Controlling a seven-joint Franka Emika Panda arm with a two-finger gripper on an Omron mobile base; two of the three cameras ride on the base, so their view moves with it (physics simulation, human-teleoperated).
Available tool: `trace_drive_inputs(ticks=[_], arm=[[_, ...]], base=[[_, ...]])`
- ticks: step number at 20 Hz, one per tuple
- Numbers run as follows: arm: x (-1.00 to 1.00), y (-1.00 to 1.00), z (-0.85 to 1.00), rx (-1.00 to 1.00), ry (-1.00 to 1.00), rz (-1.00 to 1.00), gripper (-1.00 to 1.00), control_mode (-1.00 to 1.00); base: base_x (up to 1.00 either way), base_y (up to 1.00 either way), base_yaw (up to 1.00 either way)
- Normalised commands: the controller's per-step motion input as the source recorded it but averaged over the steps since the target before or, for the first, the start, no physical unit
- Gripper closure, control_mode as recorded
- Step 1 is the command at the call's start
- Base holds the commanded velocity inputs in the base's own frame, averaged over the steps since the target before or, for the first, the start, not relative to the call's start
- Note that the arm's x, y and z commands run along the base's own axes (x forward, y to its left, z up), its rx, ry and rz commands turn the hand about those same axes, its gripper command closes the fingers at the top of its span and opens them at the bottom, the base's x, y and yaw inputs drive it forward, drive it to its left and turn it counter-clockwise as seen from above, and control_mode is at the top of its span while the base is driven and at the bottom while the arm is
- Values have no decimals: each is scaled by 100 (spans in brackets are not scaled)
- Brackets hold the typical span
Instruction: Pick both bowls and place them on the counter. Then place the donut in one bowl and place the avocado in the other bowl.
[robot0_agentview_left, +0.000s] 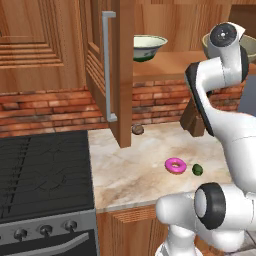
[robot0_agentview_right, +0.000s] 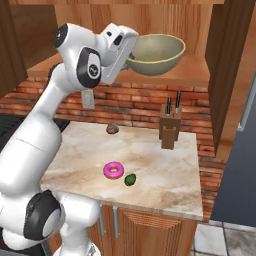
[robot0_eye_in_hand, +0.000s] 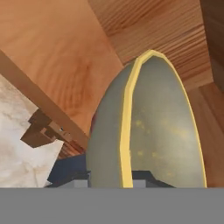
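Olive-tan bowl (robot0_agentview_right: 156, 54) gripped at its rim on the open cabinet shelf (robot0_agentview_right: 192, 75).
Left base view: cream-white bowl (robot0_agentview_left: 148, 47) waits on the shelf; donut (robot0_agentview_left: 175, 165) and avocado (robot0_agentview_left: 197, 169) lie close together on the counter (robot0_agentview_left: 130, 170); right base view: gripper (robot0_agentview_right: 131, 54) meets the bowl's near edge for lifting; hand view: jaws narrowed across the yellowish rim (robot0_eye_in_hand: 127, 131), holding it.

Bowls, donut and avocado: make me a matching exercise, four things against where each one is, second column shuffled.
Things:
1. olive-tan bowl
2. cream-white bowl
3. donut
4. avocado

Places:
A. on the counter, a pink ring left of the dark green lump in the right base view
B. on the cabinet shelf, beside the open door
C. at the gripper, its rim between the fingers
D. on the counter, nearest its front edge

Pairs: 1-C, 2-B, 3-A, 4-D
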Motion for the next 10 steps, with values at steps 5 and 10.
trace_drive_inputs(ticks=[5, 10], arm=[[-100, 36, -15, 4, 0, -1, 100, -100], [-100, 15, -10, 4, 0, -7, 100, -100]], base=[[0, 0, 0], [0, 0, 0]])
